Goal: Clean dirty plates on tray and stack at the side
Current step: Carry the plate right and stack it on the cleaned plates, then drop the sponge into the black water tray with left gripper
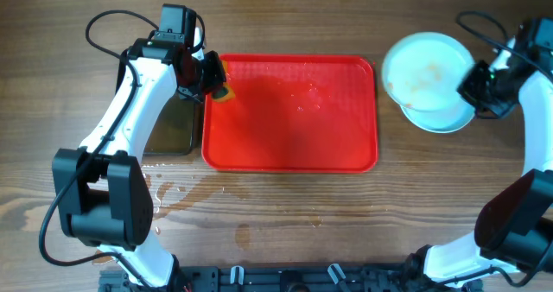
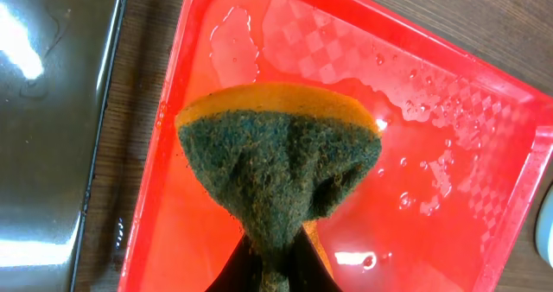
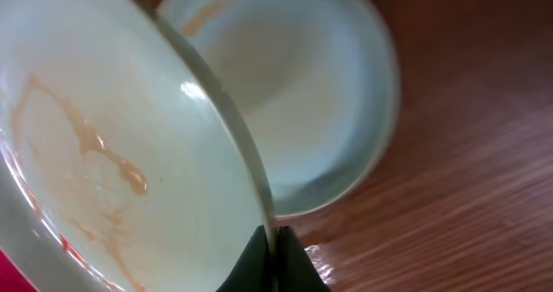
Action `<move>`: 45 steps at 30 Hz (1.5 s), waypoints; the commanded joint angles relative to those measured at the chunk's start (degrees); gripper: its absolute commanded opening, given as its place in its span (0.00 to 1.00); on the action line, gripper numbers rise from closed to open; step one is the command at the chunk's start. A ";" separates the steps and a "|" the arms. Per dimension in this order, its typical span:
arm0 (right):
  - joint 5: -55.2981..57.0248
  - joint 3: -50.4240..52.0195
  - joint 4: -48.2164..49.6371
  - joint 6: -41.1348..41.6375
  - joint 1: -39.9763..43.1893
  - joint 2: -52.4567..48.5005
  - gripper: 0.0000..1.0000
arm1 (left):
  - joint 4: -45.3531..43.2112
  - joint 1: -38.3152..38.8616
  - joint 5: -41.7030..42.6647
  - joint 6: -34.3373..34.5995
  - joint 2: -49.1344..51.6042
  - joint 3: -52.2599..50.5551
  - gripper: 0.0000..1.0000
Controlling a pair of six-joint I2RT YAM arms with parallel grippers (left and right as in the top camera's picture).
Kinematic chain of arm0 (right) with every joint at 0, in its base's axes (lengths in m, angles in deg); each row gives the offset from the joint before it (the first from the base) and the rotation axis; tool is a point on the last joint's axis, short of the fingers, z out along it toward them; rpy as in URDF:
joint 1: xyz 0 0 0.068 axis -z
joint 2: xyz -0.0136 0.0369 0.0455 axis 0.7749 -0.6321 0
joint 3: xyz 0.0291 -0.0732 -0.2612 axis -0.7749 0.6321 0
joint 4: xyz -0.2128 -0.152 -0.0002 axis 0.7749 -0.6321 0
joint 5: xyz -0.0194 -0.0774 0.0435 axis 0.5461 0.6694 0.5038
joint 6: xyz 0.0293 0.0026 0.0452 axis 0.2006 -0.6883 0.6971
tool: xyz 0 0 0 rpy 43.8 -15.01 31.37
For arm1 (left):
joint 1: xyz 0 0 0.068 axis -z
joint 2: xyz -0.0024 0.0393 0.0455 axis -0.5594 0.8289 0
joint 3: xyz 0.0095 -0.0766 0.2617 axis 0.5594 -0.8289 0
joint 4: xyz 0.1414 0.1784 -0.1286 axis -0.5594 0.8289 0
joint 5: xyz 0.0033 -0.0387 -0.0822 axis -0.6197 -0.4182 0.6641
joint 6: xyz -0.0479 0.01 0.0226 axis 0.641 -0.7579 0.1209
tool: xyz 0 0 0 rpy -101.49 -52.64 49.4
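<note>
**Plates beside the red tray, sponge at its corner**

Two pale plates are seen to the right of the tray (image 1: 294,132), off its rim and over the wooden worktop (image 1: 346,231). The top plate (image 1: 423,63) is held tilted. Its rim is pinched by the right jaws, which are closed tight on it. Thin reddish-brown streaks (image 3: 86,141) are seen on the inside of this plate in the right wrist view. The lower plate (image 1: 445,119) is laid flat on the worktop, partly under the top one, and a faint smear is seen near its edge. Whether the two plates are touching cannot be told.

A sponge (image 2: 281,162) is gripped by the left jaws, which are closed on it. It is squeezed into a fan shape, with the green rough side turned to the left wrist camera and a yellow edge behind. It is held at the far left corner of the tray, just inside the rim. Whether it is pressed on the tray cannot be told. Water drops (image 2: 406,167) are spread over the tray near the sponge. A black pan (image 1: 168,128) is set just beside the tray's left side. A wet patch (image 1: 173,193) is seen on the worktop in front of the pan.
</note>
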 commanded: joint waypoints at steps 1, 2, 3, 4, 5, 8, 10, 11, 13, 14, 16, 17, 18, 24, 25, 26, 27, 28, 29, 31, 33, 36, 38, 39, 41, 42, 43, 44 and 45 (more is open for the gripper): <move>5.64 5.27 2.82 2.58 2.40 0.44 0.04 | -0.20 0.26 -0.15 0.74 -0.20 0.59 0.05; 5.64 6.93 4.28 2.58 2.91 0.44 0.04 | -0.22 0.26 -0.15 0.74 -0.20 0.59 0.05; 5.64 8.59 5.90 2.60 3.10 0.35 0.04 | -0.22 0.26 -0.15 0.74 -0.20 0.59 0.05; 5.64 9.97 7.45 2.62 3.10 0.35 0.04 | -0.22 0.26 -0.15 0.74 -0.20 0.59 0.05; 5.64 11.74 9.55 2.91 3.10 0.28 0.04 | -0.22 0.26 -0.15 0.74 -0.20 0.59 0.06; 7.13 15.19 14.51 5.38 3.13 0.24 0.04 | -0.20 0.26 -0.15 0.74 -0.20 0.59 0.05; 7.30 15.43 16.59 5.60 3.13 0.22 0.18 | -0.20 0.26 -0.15 0.72 -0.20 0.59 0.05; 7.30 15.43 17.68 6.29 3.15 0.24 0.28 | -0.22 0.26 -0.15 0.68 -0.20 0.61 0.04; 6.08 14.71 18.29 6.84 3.15 0.24 0.44 | -0.09 0.02 -0.13 -1.14 -0.39 0.74 0.04; 4.55 13.57 17.49 6.64 3.15 0.26 0.46 | 0.50 -0.20 -0.13 -1.90 -0.81 0.98 0.04; -0.70 9.97 14.84 3.76 3.10 0.85 0.48 | 2.84 -1.05 -0.17 -2.54 -2.40 2.10 0.04; -3.50 8.02 13.55 2.32 3.02 1.25 0.49 | 4.02 -1.55 -0.59 -2.51 -3.34 2.69 0.04; -7.08 5.38 11.72 0.44 2.62 1.84 0.50 | 5.38 -2.19 -1.55 -2.51 -4.66 3.21 0.04; -14.27 0.87 9.62 -2.36 -9.51 4.33 0.66 | 14.32 -7.52 -17.90 -2.34 -8.74 2.27 0.04; -13.57 0.90 9.77 -2.32 -11.54 4.15 0.66 | 13.20 -8.39 -18.12 -2.25 -8.35 1.33 0.05; -12.50 0.90 9.97 -2.21 -13.51 3.98 0.66 | 11.80 -9.14 -18.10 -2.14 -7.96 0.42 0.05; -10.78 0.90 10.45 -2.10 -16.41 3.91 0.67 | 10.32 -9.84 -18.12 -1.79 -7.52 -0.52 0.05; -9.57 0.90 11.04 -1.88 -18.84 3.89 0.69 | 7.80 -10.78 -18.12 -1.38 -6.49 -2.14 0.06; -9.46 0.90 11.54 -1.68 -20.87 3.89 0.70 | 6.45 -11.34 -18.10 -0.52 -5.60 -2.95 0.10; -8.76 0.90 11.61 -0.68 -24.13 3.89 0.71 | 3.34 -12.35 -18.10 0.15 -3.39 -4.42 0.11; -8.59 0.90 11.47 -0.68 -25.66 3.89 0.72 | 1.73 -12.55 -18.12 0.37 -1.42 -4.76 0.11; -8.59 0.90 10.60 -0.85 -26.49 3.89 0.72 | 0.98 -12.55 -18.12 0.33 0.61 -4.76 0.28; -8.59 0.87 10.51 -0.90 -26.49 3.96 0.72 | 0.94 -12.55 -18.08 0.33 0.20 -4.35 0.36; -8.59 0.79 10.45 -1.01 -26.49 4.07 0.72 | 1.66 -12.55 -17.59 0.26 -0.42 -3.54 0.38; -8.61 0.11 10.01 -1.95 -26.49 4.83 0.72 | 3.91 -12.52 -14.69 -1.36 -2.73 -0.92 0.41; -8.61 -0.57 9.64 -2.27 -26.49 5.35 0.73 | 5.18 -12.41 -13.20 -2.38 -4.50 0.66 0.42; -8.59 -2.03 8.70 -2.43 -26.49 6.32 0.74 | 6.82 -11.82 -12.20 -3.85 -7.76 2.80 0.44; -8.59 -3.21 8.00 -2.89 -26.49 7.21 0.74 | 7.48 -11.21 -11.80 -4.55 -10.05 3.72 0.47; -8.59 -4.22 7.43 -3.54 -26.49 8.17 0.75 | 7.63 -10.45 -11.82 -5.11 -12.61 4.04 0.51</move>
